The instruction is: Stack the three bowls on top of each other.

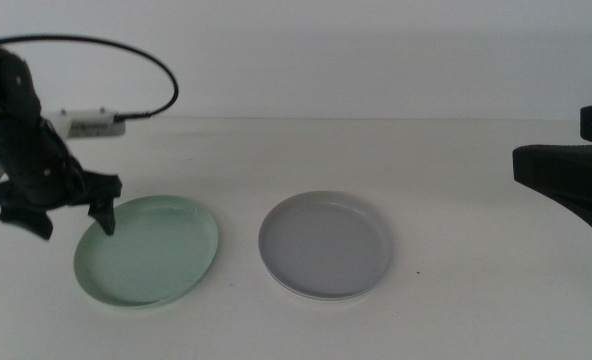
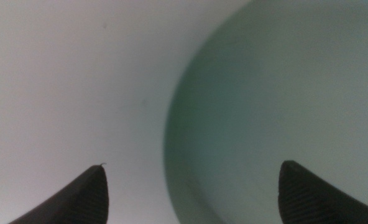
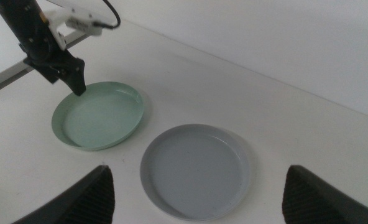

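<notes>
The left claw [image 1: 74, 214] is held wide open and empty astride the far-left rim of the mint green bowl [image 1: 148, 251], which rests on the surface [image 1: 456, 310] beside the grey bowl [image 1: 325, 244]; closing on the rim is judged next

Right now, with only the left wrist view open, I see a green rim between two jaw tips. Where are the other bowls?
Observer: The grey bowl lies on the table to the right of the green bowl, apart from it. A pale edge shows beneath its near side. It may be the white bowl, but I cannot be sure.
Operator: And the other arm?
Observer: The right gripper hangs raised over the table's right side, jaws open and holding nothing. Only the left gripper is at a bowl, open astride the green bowl's left rim.
</notes>
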Controlling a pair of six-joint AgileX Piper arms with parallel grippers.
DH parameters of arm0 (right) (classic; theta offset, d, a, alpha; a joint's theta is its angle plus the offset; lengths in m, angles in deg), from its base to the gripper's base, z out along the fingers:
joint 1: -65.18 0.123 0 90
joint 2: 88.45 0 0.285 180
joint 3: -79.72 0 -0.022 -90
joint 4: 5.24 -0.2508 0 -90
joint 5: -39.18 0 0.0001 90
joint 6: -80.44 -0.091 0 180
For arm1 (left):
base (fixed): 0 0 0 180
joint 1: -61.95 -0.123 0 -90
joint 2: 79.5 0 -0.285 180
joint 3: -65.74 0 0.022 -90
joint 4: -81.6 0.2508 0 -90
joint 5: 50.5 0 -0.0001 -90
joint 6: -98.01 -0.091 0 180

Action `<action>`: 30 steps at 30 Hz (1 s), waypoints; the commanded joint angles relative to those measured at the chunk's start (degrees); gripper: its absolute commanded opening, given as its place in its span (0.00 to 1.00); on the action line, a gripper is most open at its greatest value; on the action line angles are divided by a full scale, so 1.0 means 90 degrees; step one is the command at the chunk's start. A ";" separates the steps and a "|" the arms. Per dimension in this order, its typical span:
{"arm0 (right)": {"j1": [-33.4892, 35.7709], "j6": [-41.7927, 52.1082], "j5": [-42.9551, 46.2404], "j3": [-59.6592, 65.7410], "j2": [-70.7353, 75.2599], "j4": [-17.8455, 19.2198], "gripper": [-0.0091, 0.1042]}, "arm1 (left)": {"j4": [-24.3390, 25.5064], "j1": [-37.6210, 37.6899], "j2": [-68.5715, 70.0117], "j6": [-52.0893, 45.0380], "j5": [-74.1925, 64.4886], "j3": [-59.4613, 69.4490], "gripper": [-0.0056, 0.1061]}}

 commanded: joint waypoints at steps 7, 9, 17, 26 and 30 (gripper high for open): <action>0.0008 0.0011 0.0024 0.0029 0.0025 -0.0006 0.90 | -0.0304 -0.0288 -0.0787 -0.0219 0.0411 -0.0080 0.89; 0.0008 0.0011 0.0024 0.0029 0.0025 -0.0006 0.90 | -0.0398 -0.0288 -0.0908 -0.0316 0.0506 -0.0080 0.89; 0.0008 0.0011 0.0024 0.0029 0.0025 -0.0006 0.90 | -0.0877 -0.0288 -0.1079 -0.0331 0.0435 -0.0080 0.89; 0.0008 0.0011 0.0024 0.0029 0.0025 -0.0006 0.90 | -0.0878 -0.0288 -0.1079 -0.0358 0.0436 -0.0080 0.74; 0.0008 0.0011 0.0024 0.0029 0.0025 -0.0006 0.90 | -0.0963 -0.0288 -0.1079 -0.0451 0.0437 -0.0080 0.57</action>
